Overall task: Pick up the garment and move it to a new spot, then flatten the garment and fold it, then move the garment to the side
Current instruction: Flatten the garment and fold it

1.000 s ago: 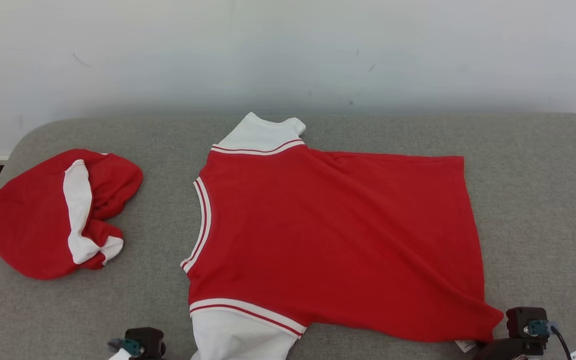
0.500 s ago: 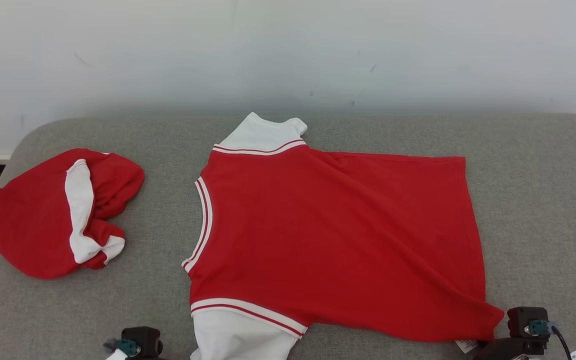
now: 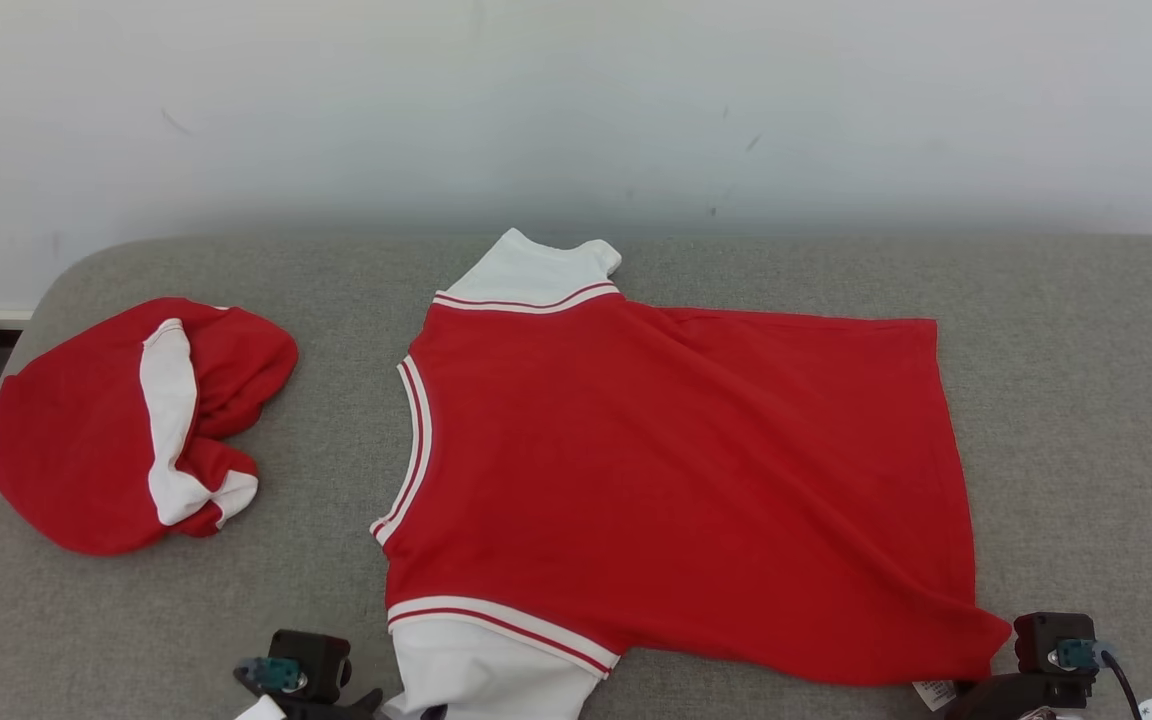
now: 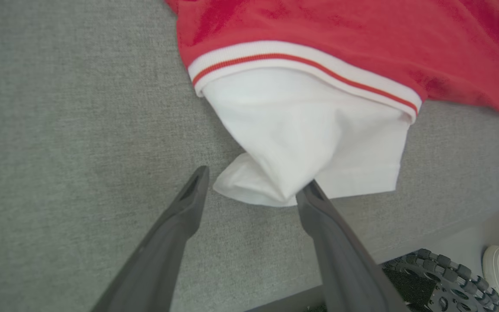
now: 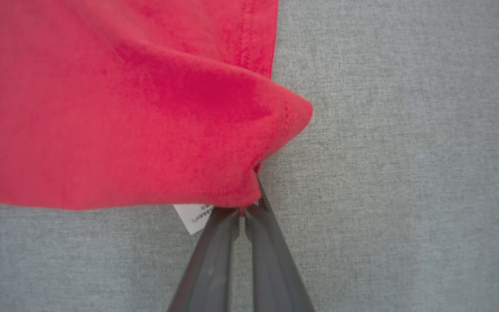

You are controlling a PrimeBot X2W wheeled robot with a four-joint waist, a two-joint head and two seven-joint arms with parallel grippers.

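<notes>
Red garment (image 3: 676,480) with white sleeves, spread almost flat at the middle of the grey padded surface (image 3: 1086,420). Neckline to the left, hem to the right, so long axis running left to right. Near sleeve (image 4: 314,134) white, lying by the near edge, its tip bunched into a small fold.

Left gripper (image 4: 254,180) open wide, fingers standing either side of that sleeve tip, one finger at or against the cloth, nothing clamped. Right gripper (image 5: 245,211) closed tight on the near right hem corner (image 5: 275,112), cloth drawn into a small peak at the pinch, white care label (image 5: 193,216) just beside the fingers. Second red-and-white garment (image 3: 86,440) bunched in a heap at the left end, well apart, touched by neither gripper.

Judged as the flattening step: body smooth apart from shallow creases fanning from the pinched corner toward the far left.

Key relation for the coming move: both grippers on the near edge, left one at the sleeve end, right one at the hem end, garment lying wholly to the far side of both. Any fold likely to start from that near edge and carry across the long axis. Left gripper nearer the sleeve, needing to close on it first. Risk: one end held, the other loose, and a pull skewing the cloth.
</notes>
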